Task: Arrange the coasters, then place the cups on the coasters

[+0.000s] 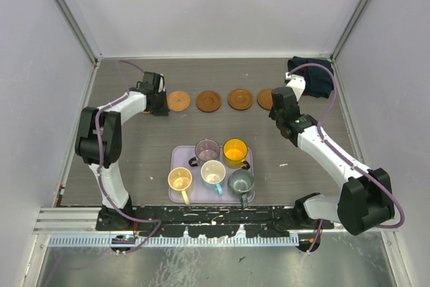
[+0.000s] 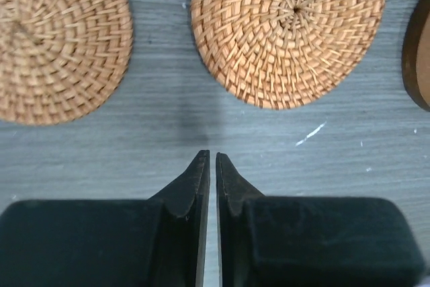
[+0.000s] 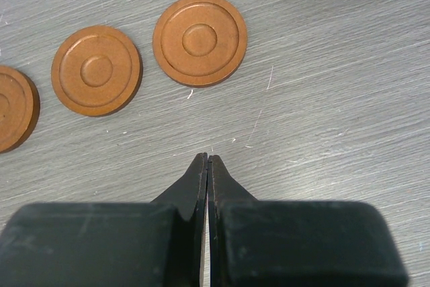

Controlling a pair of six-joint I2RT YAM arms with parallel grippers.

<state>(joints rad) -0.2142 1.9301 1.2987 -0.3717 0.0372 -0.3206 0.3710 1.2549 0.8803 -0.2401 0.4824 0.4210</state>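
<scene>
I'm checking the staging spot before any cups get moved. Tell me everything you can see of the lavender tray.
The tray is a pale lavender rectangle with rounded corners, plastic-looking. It lies flat on the grey wood-grain table, front and centre, its long sides running left to right. All five cups stand on it, covering most of its surface. Nothing else touches it.

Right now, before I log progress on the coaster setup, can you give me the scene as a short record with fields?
woven coasters: two, at the left end of the row
wooden coasters: three, continuing the row rightward
cups: five, all on the tray, none on a coaster
left hand: nearly closed, empty, near the woven coasters
right hand: closed, empty, near the wooden coasters
cloth: far right corner
</scene>
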